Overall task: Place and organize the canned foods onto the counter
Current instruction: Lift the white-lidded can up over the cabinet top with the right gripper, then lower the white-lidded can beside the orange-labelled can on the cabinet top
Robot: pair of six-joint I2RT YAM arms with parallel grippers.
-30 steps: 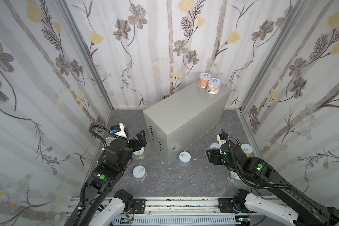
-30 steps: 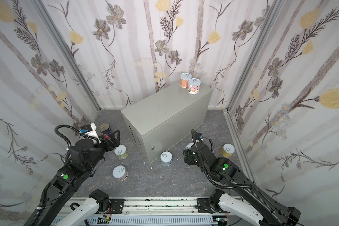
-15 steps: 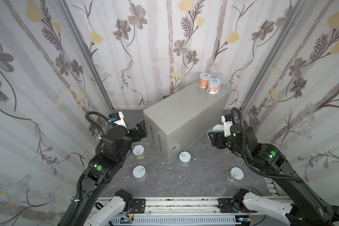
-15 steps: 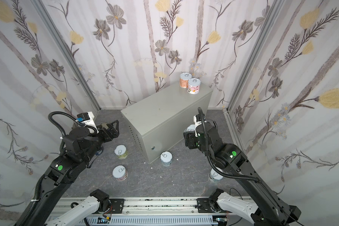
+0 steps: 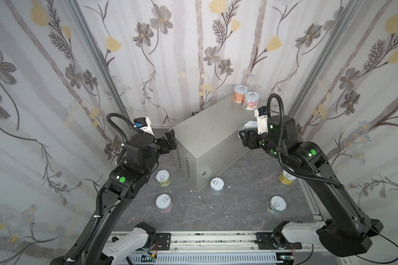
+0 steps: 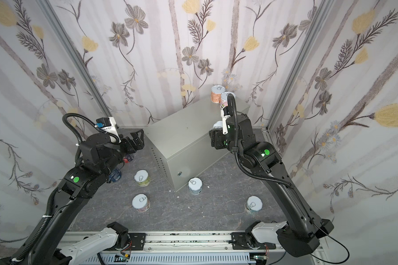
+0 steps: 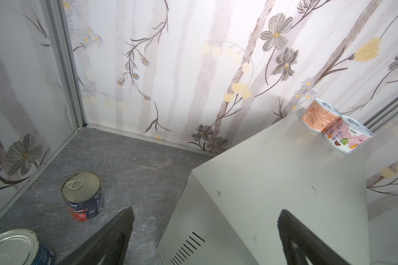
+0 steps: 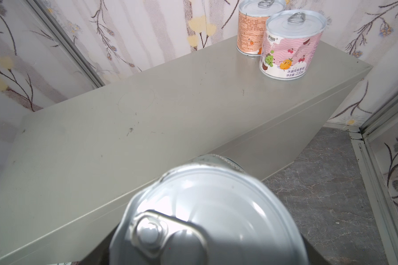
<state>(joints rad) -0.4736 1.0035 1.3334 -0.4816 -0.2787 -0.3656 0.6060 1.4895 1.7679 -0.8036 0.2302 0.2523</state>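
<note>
My right gripper (image 5: 245, 135) is shut on a white-lidded can (image 8: 211, 218) and holds it in the air at the counter's right edge, about level with the top. The grey-beige counter (image 5: 205, 128) carries an orange can (image 5: 239, 94) and a pink can (image 5: 251, 104) at its far end. My left gripper (image 5: 170, 140) hangs open and empty over the counter's vented near corner (image 7: 189, 243). In the left wrist view its dark fingers (image 7: 115, 234) straddle that corner.
Several short cans stand on the dark floor (image 5: 216, 211): two on the left (image 5: 162, 179) (image 5: 163, 203), one by the lock (image 5: 217, 185), two on the right (image 5: 277, 205) (image 5: 287, 177). A navy-red can (image 7: 83, 195) and a blue can (image 7: 12, 247) sit by the left wall.
The right gripper has lifted its can from the floor up to the counter's top edge. The left arm has risen and swung back toward the counter's vented end, still open.
</note>
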